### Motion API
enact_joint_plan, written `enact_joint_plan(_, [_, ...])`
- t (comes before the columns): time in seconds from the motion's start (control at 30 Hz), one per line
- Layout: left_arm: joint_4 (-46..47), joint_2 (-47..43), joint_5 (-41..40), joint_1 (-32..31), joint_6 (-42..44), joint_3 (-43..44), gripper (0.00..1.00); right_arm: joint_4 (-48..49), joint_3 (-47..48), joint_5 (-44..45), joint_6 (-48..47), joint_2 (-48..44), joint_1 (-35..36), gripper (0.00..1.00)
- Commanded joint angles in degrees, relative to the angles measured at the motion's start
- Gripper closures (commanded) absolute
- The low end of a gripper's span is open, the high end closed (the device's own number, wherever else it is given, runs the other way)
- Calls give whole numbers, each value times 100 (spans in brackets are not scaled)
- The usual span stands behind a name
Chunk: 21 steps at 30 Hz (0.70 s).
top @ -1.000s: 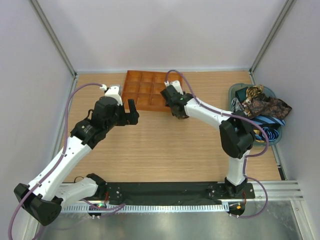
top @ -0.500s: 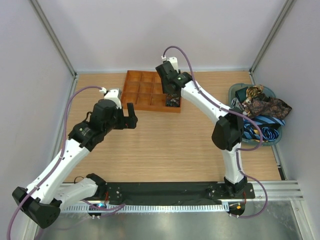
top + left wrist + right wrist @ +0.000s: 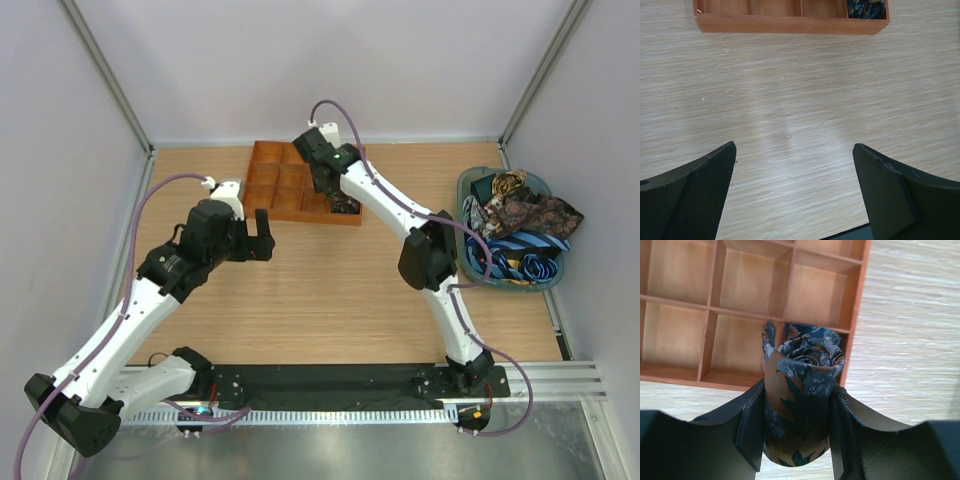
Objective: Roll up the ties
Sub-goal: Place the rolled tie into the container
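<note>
From overhead I can only make out a dark lump under the right gripper (image 3: 342, 203) at the tray's (image 3: 300, 217) near right corner. The right wrist camera shows more: the right gripper (image 3: 797, 405) is clamped on a rolled tie (image 3: 800, 390), a brown-and-dark paisley coil pinched between both fingers, its spiral end facing the lens. It hangs in the air above the tray. It does not touch the floor of the cell. The left wrist view catches another dark tie (image 3: 866, 7), lying in the tray's near right corner compartment.

The other ties (image 3: 528, 215) lie heaped in the teal basket (image 3: 462, 200) at the right side wall, well apart from the tray.

Room to move: bare table (image 3: 330, 300) stretches from the tray's near wall towards the bases. The other cells in the wrist view show only wood.

The right arm reaches far and left, elbow bent mid-table, wrist tipped down over the tray. The left arm slants up from the near left; the left gripper (image 3: 262, 232) hangs near the tray's near left corner, its fingers (image 3: 700, 195) spread wide with nothing but table (image 3: 790, 100) between them.
</note>
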Motion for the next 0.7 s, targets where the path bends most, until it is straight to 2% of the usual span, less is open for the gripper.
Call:
enact_joint_plan(0.0, [-131,-26,117,9,170,-2,0,-56,365,101,163,130,149,99])
enact_joint_plan(0.23, [-202,-105,152,9,258,-46,0,-109,865,-30,339,666,220,99])
enact_joint_plan(0.67, [-211,-141,240,9,390,-187,0,365,1042,-496,761,1167,228,99])
